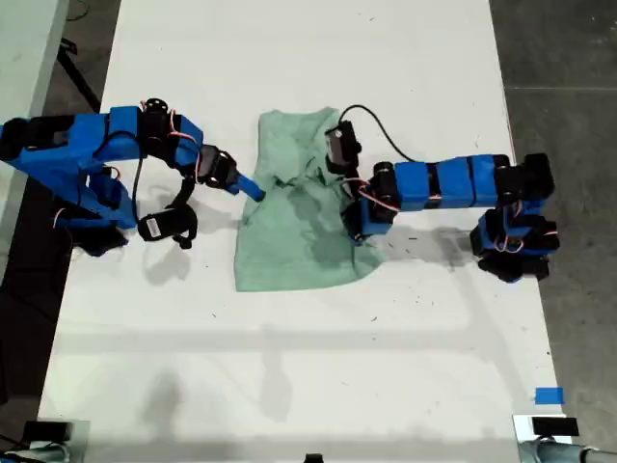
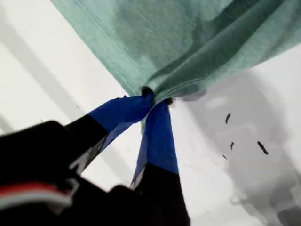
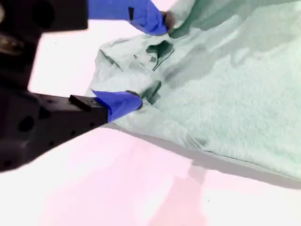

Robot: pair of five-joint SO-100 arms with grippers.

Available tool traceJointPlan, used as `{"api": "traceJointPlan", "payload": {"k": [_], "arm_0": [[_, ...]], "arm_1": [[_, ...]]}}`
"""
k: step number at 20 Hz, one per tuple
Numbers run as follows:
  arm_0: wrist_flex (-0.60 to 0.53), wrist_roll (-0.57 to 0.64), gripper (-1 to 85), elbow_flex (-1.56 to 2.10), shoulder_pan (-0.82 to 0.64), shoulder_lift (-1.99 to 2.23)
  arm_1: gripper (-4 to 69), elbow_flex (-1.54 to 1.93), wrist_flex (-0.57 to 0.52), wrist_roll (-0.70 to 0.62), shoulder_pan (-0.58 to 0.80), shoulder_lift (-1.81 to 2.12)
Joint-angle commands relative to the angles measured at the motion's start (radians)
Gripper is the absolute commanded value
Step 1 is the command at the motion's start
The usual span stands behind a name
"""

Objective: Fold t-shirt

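The pale mint-green t-shirt (image 1: 299, 246) lies crumpled on the white table (image 1: 289, 367), partly folded over itself. My first gripper (image 1: 360, 230) reaches in from the exterior view's right and is shut on the shirt's edge (image 2: 188, 56), lifting that edge off the table; its fingertips (image 2: 155, 96) meet on a pinch of cloth. From the exterior view's left, my second gripper (image 1: 254, 190) sits at the shirt's opposite edge. It is open, its blue fingertips (image 3: 122, 102) spread around bunched fabric (image 3: 150, 56).
Small black specks (image 1: 416, 246) mark the table near the first arm. A blue tape patch (image 1: 548, 395) sits at the exterior view's lower right. Dark floor (image 1: 569, 58) borders the table on both sides. A black cable (image 1: 381, 130) loops above the first arm.
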Motion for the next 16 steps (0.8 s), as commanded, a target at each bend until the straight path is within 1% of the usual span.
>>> {"api": "traceJointPlan", "payload": {"k": [1, 3, 6, 8, 10, 11, 12, 14, 15, 16], "arm_0": [[-0.017, -0.006, 26.1, -0.008, -0.012, 0.049], [-0.018, -0.008, 26.1, -0.002, -0.009, 0.054], [-0.02, -0.008, 26.1, 0.002, -0.008, 0.055], [-0.018, -0.008, 26.1, 0.003, -0.006, 0.055], [-0.025, -0.009, 26.0, 0.008, -0.005, 0.055], [-0.026, -0.009, 26.0, 0.009, -0.005, 0.055], [-0.025, -0.011, 26.0, 0.009, -0.003, 0.055], [-0.02, -0.017, 25.9, 0.015, 0.002, 0.064], [-0.02, -0.02, 25.9, 0.023, 0.002, 0.069], [-0.02, -0.021, 26.0, 0.028, 0.003, 0.072]], "arm_1": [[-1.3, -0.322, 0.02, 0.035, -0.04, -0.173], [-1.3, -0.416, 0.003, 0.075, -0.055, -0.281], [-1.3, -0.419, -0.084, 0.127, -0.071, -0.36], [-1.5, -0.419, -0.107, 0.196, -0.077, -0.417], [-0.4, -0.42, -0.166, 0.21, -0.08, -0.442], [6.7, -0.425, -0.181, 0.215, -0.08, -0.442], [20.9, -0.44, -0.176, 0.215, -0.078, -0.442], [25.9, -0.465, -0.1, 0.232, -0.071, -0.423], [33.2, -0.471, -0.063, 0.227, -0.063, -0.4], [39.8, -0.485, -0.041, 0.172, -0.061, -0.376]]}}
